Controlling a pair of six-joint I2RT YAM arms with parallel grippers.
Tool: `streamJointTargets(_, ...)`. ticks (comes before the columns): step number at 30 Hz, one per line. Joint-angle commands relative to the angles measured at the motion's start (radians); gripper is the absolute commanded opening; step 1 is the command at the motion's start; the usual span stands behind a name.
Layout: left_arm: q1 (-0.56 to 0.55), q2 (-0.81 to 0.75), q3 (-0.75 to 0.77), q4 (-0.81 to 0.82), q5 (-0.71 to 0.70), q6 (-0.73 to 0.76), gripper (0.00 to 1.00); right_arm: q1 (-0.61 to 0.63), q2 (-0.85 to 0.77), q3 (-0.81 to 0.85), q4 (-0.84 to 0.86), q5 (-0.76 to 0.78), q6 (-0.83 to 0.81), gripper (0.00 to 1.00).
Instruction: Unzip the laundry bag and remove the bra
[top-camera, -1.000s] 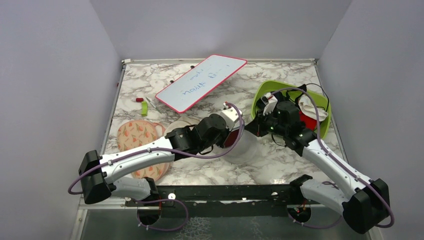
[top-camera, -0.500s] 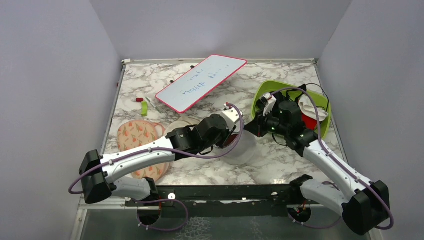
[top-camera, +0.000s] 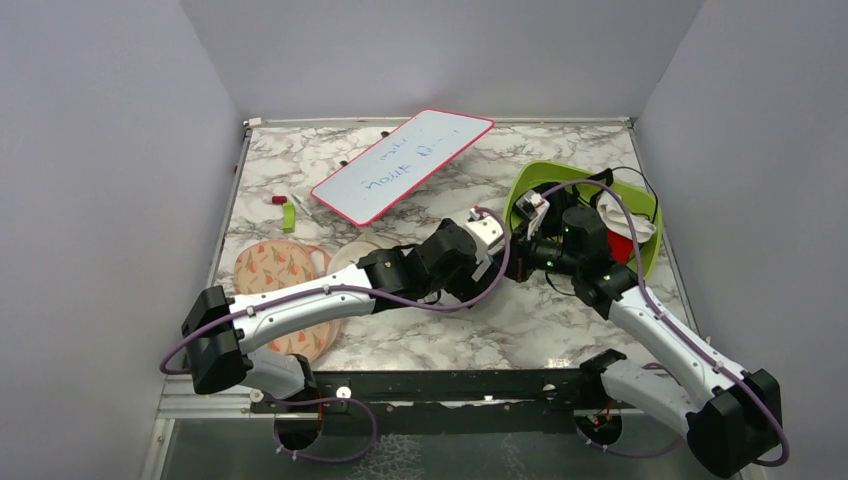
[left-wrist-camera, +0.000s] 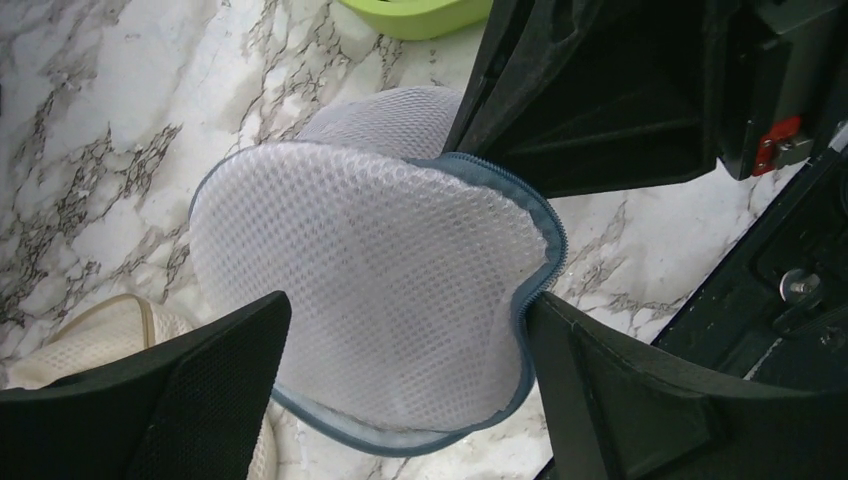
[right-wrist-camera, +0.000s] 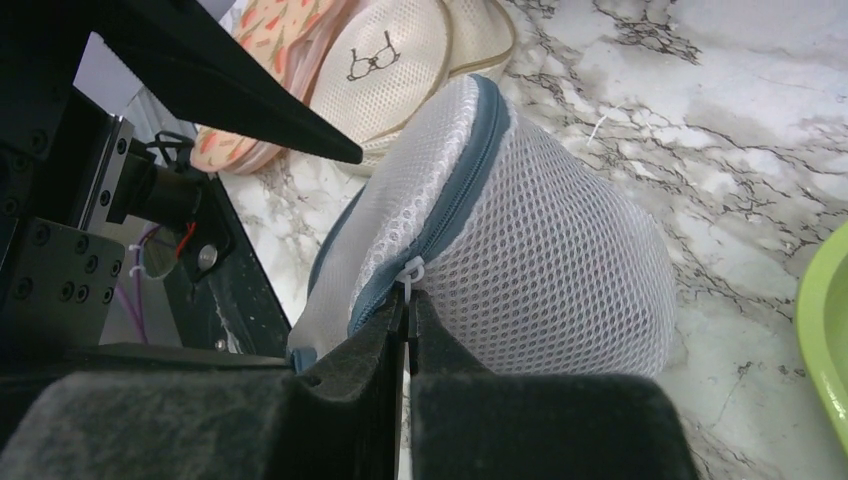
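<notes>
The laundry bag (left-wrist-camera: 380, 260) is a white mesh drum with a blue-grey zip around its round face, and it is held up above the marble table. My left gripper (left-wrist-camera: 400, 350) is open. Its fingers straddle the bag's face, and the right finger (left-wrist-camera: 620, 400) touches the zip edge. My right gripper (right-wrist-camera: 408, 310) is shut on the small white zip pull (right-wrist-camera: 411, 270) at the bag's (right-wrist-camera: 550, 260) rim. In the top view both grippers meet mid-table, the left gripper (top-camera: 490, 245) beside the right gripper (top-camera: 520, 255), and they cover the bag. The bra is hidden.
A green bowl (top-camera: 530, 185) holding garments sits just behind the right gripper. A beige pouch (right-wrist-camera: 400, 60) and a peach floral pouch (top-camera: 275, 265) lie to the left. A pink-rimmed whiteboard (top-camera: 400, 165) lies at the back, with a small green object (top-camera: 288, 217) near it.
My left gripper has gone from shut to open and moved right, over the bag. The right gripper, still shut, has shifted slightly towards me.
</notes>
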Motion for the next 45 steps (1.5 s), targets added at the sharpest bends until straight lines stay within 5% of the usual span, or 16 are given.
streamJointTargets(1,0.002,0.007,0.037,0.046,0.035,-0.016,0.86,0.002,-0.027,-0.019,0.042,-0.098,0.022,0.01)
streamJointTargets(8,-0.002,-0.062,-0.026,0.084,0.09,-0.023,0.99,0.002,-0.035,-0.01,0.03,-0.066,0.014,0.01)
streamJointTargets(23,-0.003,-0.103,0.02,-0.01,0.053,-0.126,0.98,0.002,-0.014,0.017,0.008,-0.004,0.015,0.01)
streamJointTargets(29,-0.001,-0.005,0.095,-0.059,0.0,-0.145,0.73,0.002,-0.008,0.029,0.001,-0.015,0.013,0.01)
streamJointTargets(33,-0.001,0.031,0.103,-0.063,0.006,-0.146,0.67,0.002,-0.015,0.037,-0.017,-0.015,0.007,0.01)
streamJointTargets(45,-0.001,0.046,0.085,-0.066,-0.039,-0.078,0.28,0.001,-0.009,0.035,-0.014,-0.017,0.004,0.01)
